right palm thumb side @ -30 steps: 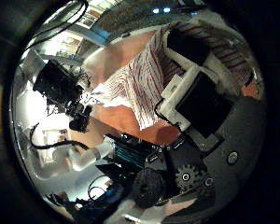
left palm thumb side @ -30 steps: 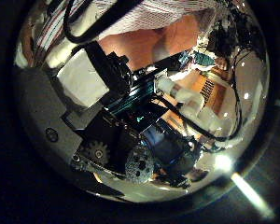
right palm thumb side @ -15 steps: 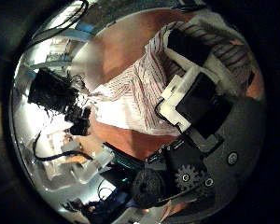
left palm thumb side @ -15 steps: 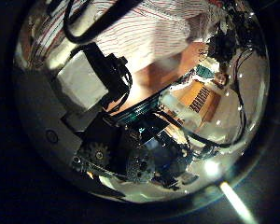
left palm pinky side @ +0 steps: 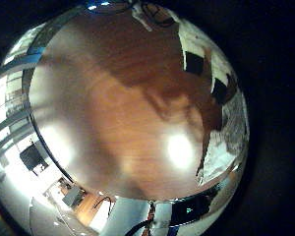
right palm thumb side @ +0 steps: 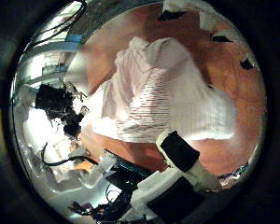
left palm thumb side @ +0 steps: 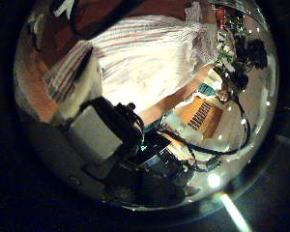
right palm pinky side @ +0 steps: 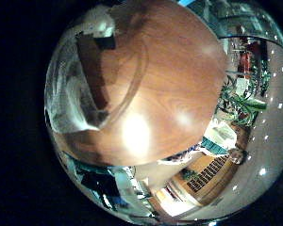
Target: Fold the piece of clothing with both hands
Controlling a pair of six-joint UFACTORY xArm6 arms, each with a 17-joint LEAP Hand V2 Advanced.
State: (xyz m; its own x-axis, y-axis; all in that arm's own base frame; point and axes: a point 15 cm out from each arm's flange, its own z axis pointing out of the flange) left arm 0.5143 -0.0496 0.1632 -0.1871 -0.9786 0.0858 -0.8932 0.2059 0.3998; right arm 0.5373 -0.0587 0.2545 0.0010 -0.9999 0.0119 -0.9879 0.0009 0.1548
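Wooden worktop (left palm pinky side: 118,108) fills both little-finger palm views, bare and glossy under the lamps, with only an edge of cloth showing at the side of each. Half a second ago the striped garment (right palm thumb side: 163,93) took up a smaller share of both thumb-side views; now it spreads broadly across them, rumpled and lying on the worktop, so both palms have shifted relative to it. The left hand (left palm thumb side: 92,126) shows a white finger part lying against the garment's edge, but whether it pinches the cloth I cannot tell. The right hand (right palm thumb side: 182,154) shows one black-and-white finger beside the garment, apparently not wrapped around it. My judgement: a fold stroke is ending or the cloth has been released, and the garment is not yet neatly folded.
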